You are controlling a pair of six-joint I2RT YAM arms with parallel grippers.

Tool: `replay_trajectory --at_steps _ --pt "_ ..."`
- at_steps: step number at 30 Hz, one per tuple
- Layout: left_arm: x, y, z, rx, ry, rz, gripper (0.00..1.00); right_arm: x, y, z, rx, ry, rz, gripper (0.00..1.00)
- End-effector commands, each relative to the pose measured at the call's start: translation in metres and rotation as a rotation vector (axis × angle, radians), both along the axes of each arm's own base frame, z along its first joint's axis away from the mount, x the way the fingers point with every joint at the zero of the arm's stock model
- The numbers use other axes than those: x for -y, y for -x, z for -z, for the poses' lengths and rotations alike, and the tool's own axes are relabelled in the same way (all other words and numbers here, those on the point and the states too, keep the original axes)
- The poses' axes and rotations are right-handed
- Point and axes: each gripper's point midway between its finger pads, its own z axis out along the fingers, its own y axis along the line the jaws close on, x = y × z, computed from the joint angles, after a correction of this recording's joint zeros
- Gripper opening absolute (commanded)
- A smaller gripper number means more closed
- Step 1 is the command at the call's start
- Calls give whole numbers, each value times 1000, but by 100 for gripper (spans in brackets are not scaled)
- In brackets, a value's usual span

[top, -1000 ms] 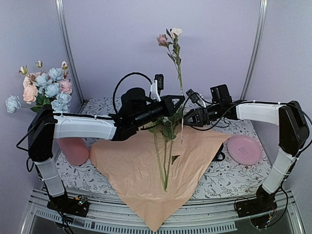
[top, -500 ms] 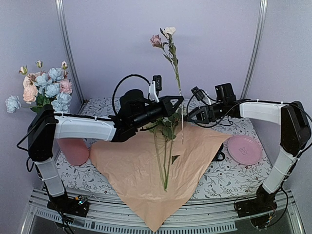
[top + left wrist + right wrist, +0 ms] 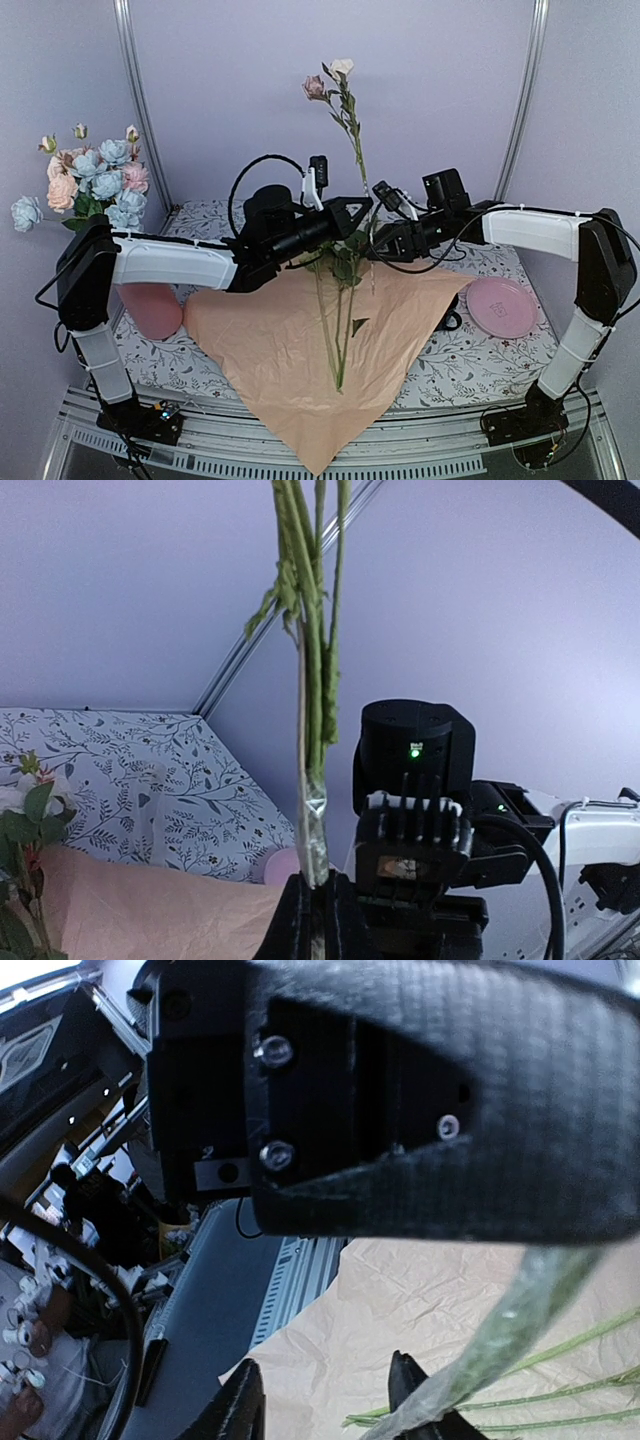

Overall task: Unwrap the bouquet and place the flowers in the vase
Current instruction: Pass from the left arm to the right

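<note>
left gripper: left gripper is clamped tight on the lower stem of the held flower, raised above the middle of the bench; left wrist view shows its black fingers pinched on the stem base
held flower: long green-stemmed flower with one pale pink and one cream bloom at the top, standing nearly upright and leaning a little left; in the left wrist view it is a bundle of thin green stems with a clear wrap at the bottom end
right gripper: right gripper has jaws parted with nothing between them, and sits just beside the held flower's lower end on its right; in the right wrist view the wrapped stem tip runs past the right-hand finger, contact unclear
paper: crinkled peach-orange wrapping sheet, spread open flat on the bench, one corner hanging over the near edge
loose stems: a few green stems with leaves lying on the paper, pointing toward the near edge
vase: tall matte pink cylinder, far left of the bench, partly behind the left arm
flowers at vase: bunch of blue, pink and cream blooms above the vase; the arm hides the join
plate: flat pink round plate, on the right of the bench, clear of the paper
bench: white cloth with a dark leaf print
</note>
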Motion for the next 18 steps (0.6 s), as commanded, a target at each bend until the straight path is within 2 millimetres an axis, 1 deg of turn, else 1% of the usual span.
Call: replay_trajectory --at_steps 1,4,6,7,8,9,10,12,13,14,18 --pt "-12 -2 -19 25 56 -14 0 -5 -11 -3 14 -2 18 35" --pt "-16 -3 -18 21 60 -21 0 -4 -12 1 9 10 30 14" --pt "-17 -4 -17 20 58 -23 0 -4 -12 5 11 22 40 4" --pt "-18 -4 -16 20 59 -24 0 -3 -12 9 6 30 44 0" --pt "-19 -4 -16 22 61 -21 0 -3 -11 11 4 36 47 0" --pt "-20 -3 -16 25 66 -15 3 -3 -11 14 4 43 48 0" --pt "-21 -3 -17 27 73 -6 9 -3 -9 15 4 48 48 0" --pt "-23 -6 -17 24 82 -3 26 -4 -7 20 21 63 45 0" --pt "-25 -7 -19 27 84 -6 32 -5 -4 24 16 77 41 0" --pt "-27 -9 -20 34 81 -12 36 -5 -3 25 27 83 39 0" --pt "-32 -17 -28 58 68 -29 36 -8 2 36 47 111 29 0"
